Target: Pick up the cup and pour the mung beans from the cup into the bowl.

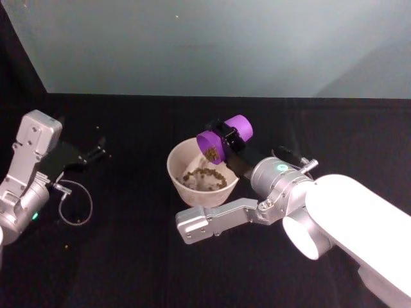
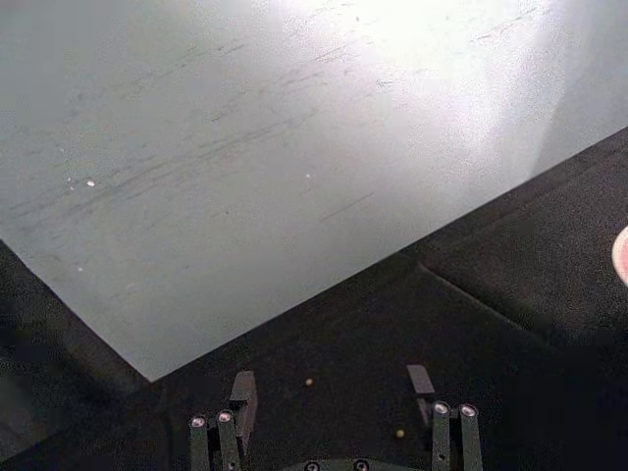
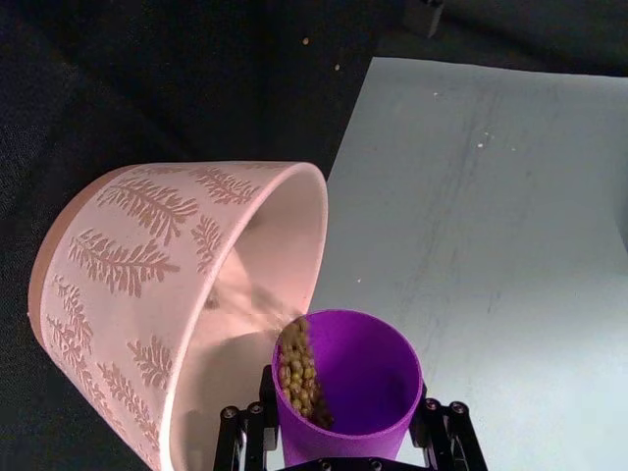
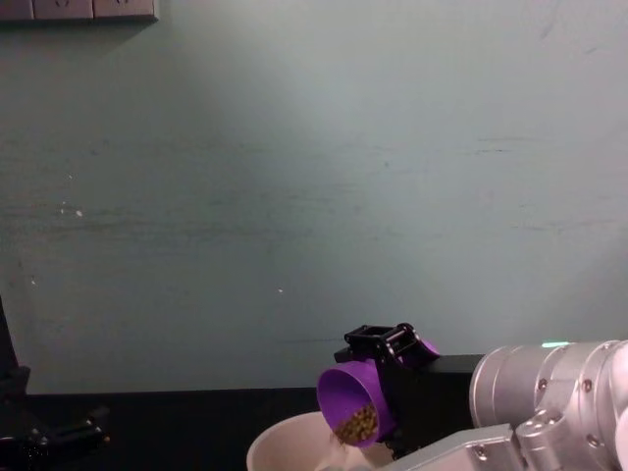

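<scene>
The purple cup [image 1: 210, 140], tipped over the white bowl [image 1: 173, 168], spills mung beans [image 1: 207, 174]. The right end effector [image 1: 227, 137] clamps the cup, and the left end effector [image 2: 332, 387] idles with its fingers apart.

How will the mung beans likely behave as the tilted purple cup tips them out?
Probably free-flowing: the mung beans stream from the cup, clamped in the right gripper, into the bowl. Likely to roll and scatter: stray beans lie on the black cloth near the idle, open left gripper.
</scene>
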Robot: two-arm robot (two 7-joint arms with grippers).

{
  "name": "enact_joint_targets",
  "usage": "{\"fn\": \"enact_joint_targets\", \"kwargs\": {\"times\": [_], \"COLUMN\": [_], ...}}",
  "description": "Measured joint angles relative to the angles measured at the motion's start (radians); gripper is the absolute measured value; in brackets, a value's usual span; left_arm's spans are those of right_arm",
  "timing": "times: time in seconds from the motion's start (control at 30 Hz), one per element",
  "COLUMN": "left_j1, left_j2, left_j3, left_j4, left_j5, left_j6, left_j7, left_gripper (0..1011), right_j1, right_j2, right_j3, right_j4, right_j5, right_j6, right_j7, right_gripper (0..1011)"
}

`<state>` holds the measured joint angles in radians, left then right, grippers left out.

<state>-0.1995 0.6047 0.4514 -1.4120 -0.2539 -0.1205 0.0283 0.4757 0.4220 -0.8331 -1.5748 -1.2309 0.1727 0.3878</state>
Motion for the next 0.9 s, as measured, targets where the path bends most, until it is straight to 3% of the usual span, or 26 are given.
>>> {"fn": "enact_joint_targets", "kwargs": {"times": [0.9], "left_j1": [0.000], "left_j2": [0.000], "left_j3": [0.000], "left_j4": [0.000], "left_j5": [0.000], "left_j6": [0.000], "left_j7": [0.000], "left_gripper": [1000], "right_j1": [0.003], "right_j2": [0.002], "right_j3": [-0.009], "right_j4": [0.007], "right_j5": [-0.029], "right_j6": [0.000], "right_j7": [-0.026], "right_gripper": [733]}}
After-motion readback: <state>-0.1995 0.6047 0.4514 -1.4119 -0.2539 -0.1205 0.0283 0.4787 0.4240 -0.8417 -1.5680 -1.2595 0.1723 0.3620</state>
